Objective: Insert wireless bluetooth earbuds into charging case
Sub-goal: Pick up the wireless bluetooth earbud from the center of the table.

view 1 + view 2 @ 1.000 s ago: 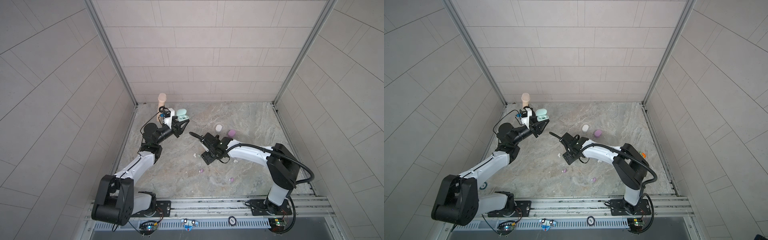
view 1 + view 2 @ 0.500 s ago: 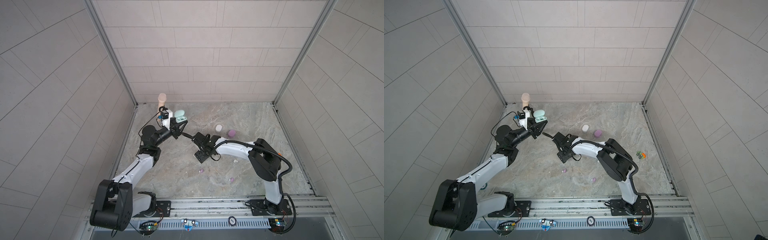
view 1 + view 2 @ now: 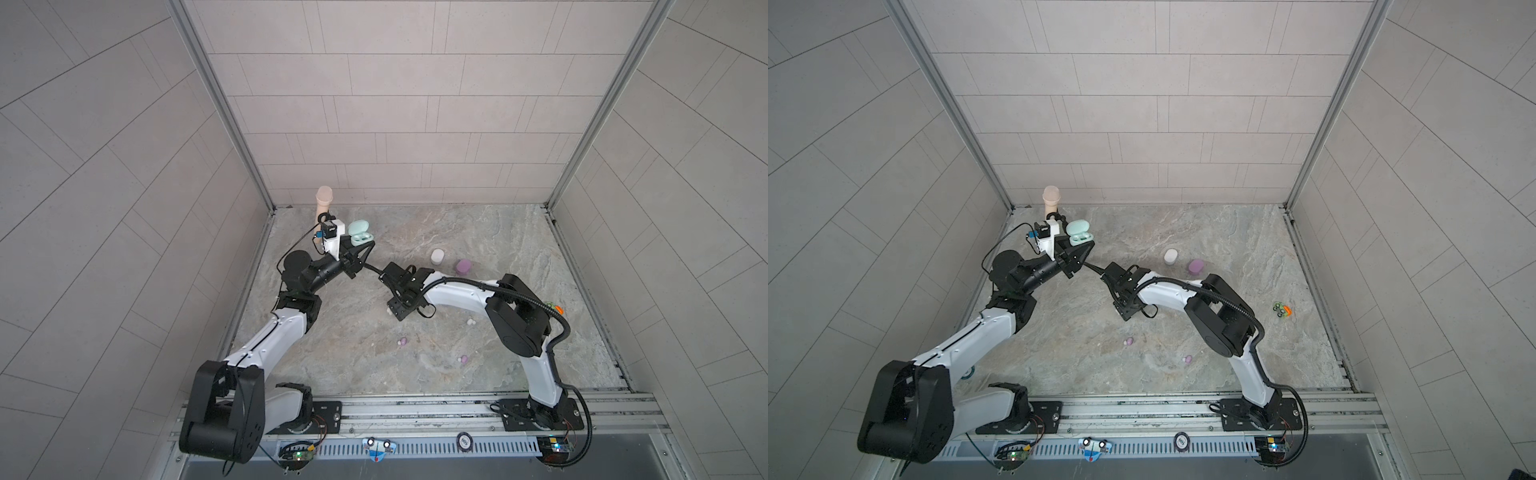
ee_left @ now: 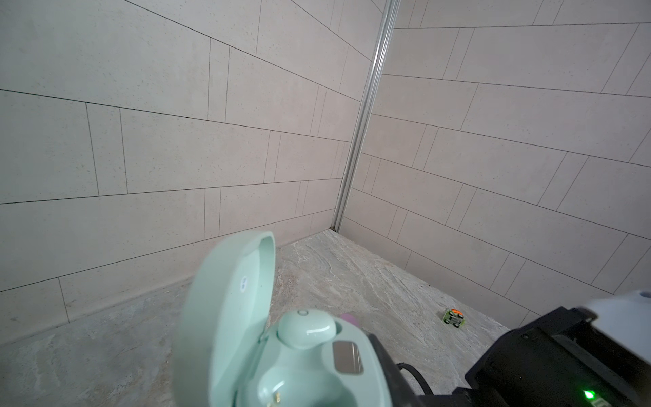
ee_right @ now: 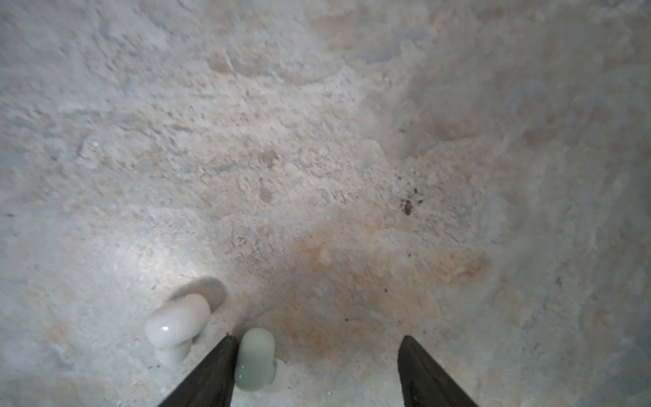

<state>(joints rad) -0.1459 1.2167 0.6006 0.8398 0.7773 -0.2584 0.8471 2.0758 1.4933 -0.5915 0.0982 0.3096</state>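
The left gripper (image 3: 358,254) pinches the open mint case (image 4: 281,359) above the table (image 3: 498,374), lid back, a seated earbud (image 4: 306,329) inside, apparently offering the free socket. To its right, the right gripper (image 5: 317,373) is spread low around the loose mint earbud (image 5: 255,359), with a white earbud (image 5: 176,326) just beside it.

The mint green charging case (image 4: 246,356) stands open, lid raised. One mint earbud (image 4: 305,329) sits in a well; the neighbouring well shows bare contacts. A small green-and-orange toy (image 4: 454,317), perhaps a car, lies near the tabletop's (image 4: 352,278) edge.
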